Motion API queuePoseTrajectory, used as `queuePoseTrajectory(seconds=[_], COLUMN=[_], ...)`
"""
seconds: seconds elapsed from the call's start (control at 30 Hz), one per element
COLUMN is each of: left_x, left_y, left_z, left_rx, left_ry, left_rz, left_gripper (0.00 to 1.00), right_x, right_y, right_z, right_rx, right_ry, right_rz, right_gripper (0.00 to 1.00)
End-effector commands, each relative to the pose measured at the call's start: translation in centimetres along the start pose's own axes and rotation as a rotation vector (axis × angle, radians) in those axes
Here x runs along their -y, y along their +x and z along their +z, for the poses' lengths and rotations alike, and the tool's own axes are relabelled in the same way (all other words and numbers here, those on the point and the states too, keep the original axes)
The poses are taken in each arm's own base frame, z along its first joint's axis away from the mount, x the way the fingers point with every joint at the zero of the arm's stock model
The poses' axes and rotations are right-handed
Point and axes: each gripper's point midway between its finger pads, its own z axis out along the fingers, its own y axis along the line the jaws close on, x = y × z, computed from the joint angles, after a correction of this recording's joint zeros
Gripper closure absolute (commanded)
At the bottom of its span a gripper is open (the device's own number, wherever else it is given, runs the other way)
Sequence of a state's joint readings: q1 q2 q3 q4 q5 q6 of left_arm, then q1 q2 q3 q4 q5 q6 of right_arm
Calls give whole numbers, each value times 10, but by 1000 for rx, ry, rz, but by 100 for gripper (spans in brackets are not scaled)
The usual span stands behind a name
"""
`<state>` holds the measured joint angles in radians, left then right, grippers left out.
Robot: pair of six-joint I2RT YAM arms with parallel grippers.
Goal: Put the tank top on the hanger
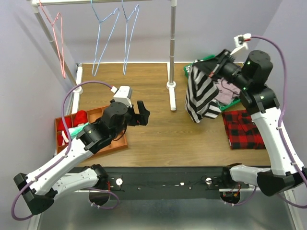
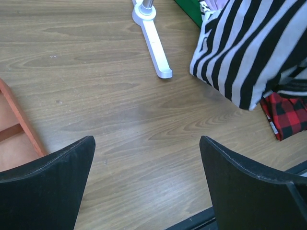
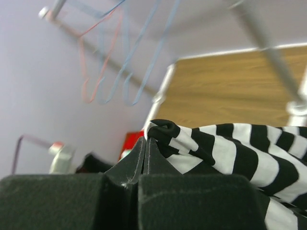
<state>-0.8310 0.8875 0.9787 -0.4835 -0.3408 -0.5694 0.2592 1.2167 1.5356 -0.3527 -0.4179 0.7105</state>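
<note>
Fingers of the right gripper (image 3: 146,143) are pinched together on a bunched edge of the tank top (image 1: 200,93). Those of the left gripper (image 1: 141,112) stand wide apart with nothing between them, and from the left wrist their flat black pads (image 2: 48,191) frame bare wood.

The table (image 1: 148,139) is brown wood-grain laminate. On it stands a rack (image 1: 171,48) of pale metal tube, with an upright post, a round collar at its base, a flat white foot (image 2: 156,43) and a rail across the top.

The tank top is soft knit with bold black-and-white stripes. It hangs in loose folds from the right gripper over the right side of the table, to the right of the rack post. It hangs in front of a green bin (image 1: 193,67) and a pale pink garment (image 1: 225,91). Whether its lower edge touches the table cannot be told.

Just beside it, nearer the arms, a red-and-black plaid cloth (image 1: 242,129) lies flat on the table. At the left edge sits an orange-brown tray (image 1: 120,143) with thin straight dividers. Red items lie in its compartments under the left arm.

Two blue hangers (image 1: 125,48) of thin wire, triangular with hooked tops, hang side by side from the rail, well apart from the tank top. A pink-red wire hanger (image 1: 61,48) hangs further left.
</note>
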Motion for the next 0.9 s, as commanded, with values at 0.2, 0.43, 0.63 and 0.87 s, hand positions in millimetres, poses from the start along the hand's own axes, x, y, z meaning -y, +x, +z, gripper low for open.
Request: queuePoseTrajectory(seconds=[0.2,0.43,0.63,0.87], left_x=[4,-8,-34,-71], left_y=[8,30,68,95], left_z=[22,27,38,43], left_rx=[-7,-40,-90,-101], left_ry=[17,-4,-98,-265], left_rz=[-72,-106,-189,-262], left_gripper=[1,1,1,3], right_x=[-30,145,187,196], right_y=[36,234,299,253], right_z=[-48,-91,-126,-69], right_rx=[-26,-253,-369,-300], right_ry=[-42,360,468,453], right_rz=[-32,261,286,90], right_gripper=[99,79,36,32])
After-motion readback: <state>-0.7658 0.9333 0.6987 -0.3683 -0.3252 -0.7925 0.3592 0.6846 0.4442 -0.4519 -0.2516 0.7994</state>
